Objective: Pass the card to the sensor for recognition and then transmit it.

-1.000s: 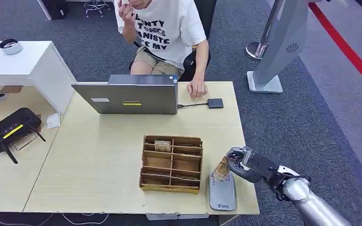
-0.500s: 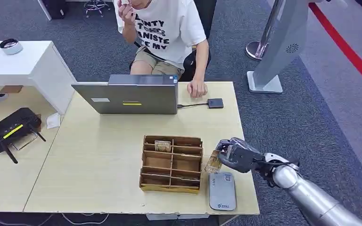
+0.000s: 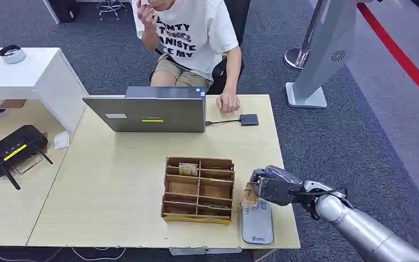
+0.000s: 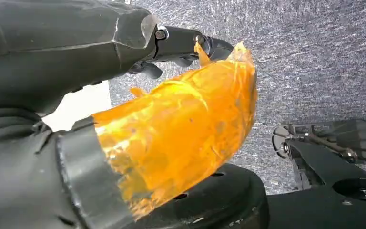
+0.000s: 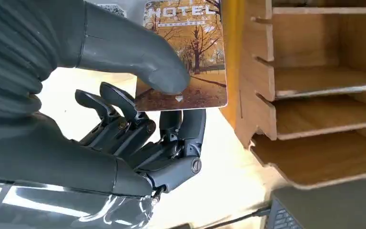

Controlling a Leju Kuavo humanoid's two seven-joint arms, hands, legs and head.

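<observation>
My right hand point(image 3: 273, 186) pinches a hotel card point(image 3: 249, 195) printed with autumn trees. It holds the card just above the far end of the grey sensor pad point(image 3: 257, 221), which lies flat at the table's front right corner. In the right wrist view the thumb point(image 5: 138, 52) presses on the card's face point(image 5: 190, 43) and the dark fingers point(image 5: 171, 138) support it from behind. The card's edge is close to the wooden organiser point(image 5: 314, 95). My left hand point(image 4: 124, 124), its thumb wrapped in orange tape, hangs over grey carpet and holds nothing.
The wooden organiser point(image 3: 198, 190) with several slots stands left of the sensor, a card in its far row. An open laptop point(image 3: 147, 112) and a small black box point(image 3: 249, 119) on a cable sit farther back. A person point(image 3: 193, 38) sits behind the table, one hand point(image 3: 228, 102) on it.
My right hand kept the card near the sensor's far end. It then lowered the card over the sensor's far end. Nothing else moved.
</observation>
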